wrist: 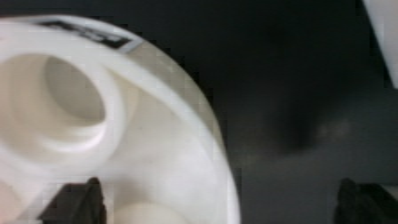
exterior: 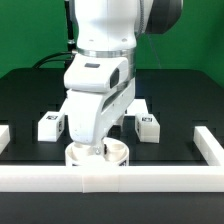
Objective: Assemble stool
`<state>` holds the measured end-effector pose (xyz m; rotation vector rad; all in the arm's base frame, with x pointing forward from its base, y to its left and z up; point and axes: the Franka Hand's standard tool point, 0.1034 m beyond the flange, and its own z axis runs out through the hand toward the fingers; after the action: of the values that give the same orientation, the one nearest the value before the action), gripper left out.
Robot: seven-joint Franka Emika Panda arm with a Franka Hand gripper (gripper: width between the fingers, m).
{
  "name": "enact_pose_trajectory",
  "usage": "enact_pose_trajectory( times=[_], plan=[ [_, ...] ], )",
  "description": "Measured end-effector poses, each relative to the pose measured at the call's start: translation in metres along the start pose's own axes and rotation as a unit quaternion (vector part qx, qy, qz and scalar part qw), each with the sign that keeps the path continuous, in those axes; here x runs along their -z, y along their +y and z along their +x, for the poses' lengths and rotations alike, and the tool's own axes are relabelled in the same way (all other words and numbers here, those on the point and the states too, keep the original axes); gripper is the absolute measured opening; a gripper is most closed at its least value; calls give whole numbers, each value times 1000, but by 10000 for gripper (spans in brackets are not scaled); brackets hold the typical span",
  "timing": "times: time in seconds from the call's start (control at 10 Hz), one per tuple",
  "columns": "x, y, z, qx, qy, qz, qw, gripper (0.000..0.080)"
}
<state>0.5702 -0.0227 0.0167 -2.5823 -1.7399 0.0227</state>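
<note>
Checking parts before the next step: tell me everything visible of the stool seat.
The seat is a thick, round, white disc, plastic by its look, lying flat on the black table close by the foreground rail. The wrist view shows a round socket and a tag at its rim. The open gripper hangs over it; contact is unclear.

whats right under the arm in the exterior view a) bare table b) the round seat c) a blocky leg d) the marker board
b: the round seat sits directly below the gripper, and its white rim fills much of the wrist view.
</note>
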Motion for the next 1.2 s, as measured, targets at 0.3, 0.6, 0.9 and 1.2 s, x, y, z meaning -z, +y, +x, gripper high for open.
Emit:
enact_pose_trajectory(
  times=[0.3,0.6,0.9,1.2],
  plan=[
    [-1,-1,1,0,0,1,1000,523],
    [-1,-1,1,0,0,1,1000,250],
    [-2,-2,0,0,-1,3,1000,28],
    [-2,-2,0,0,-1,3,1000,28]
  ],
)
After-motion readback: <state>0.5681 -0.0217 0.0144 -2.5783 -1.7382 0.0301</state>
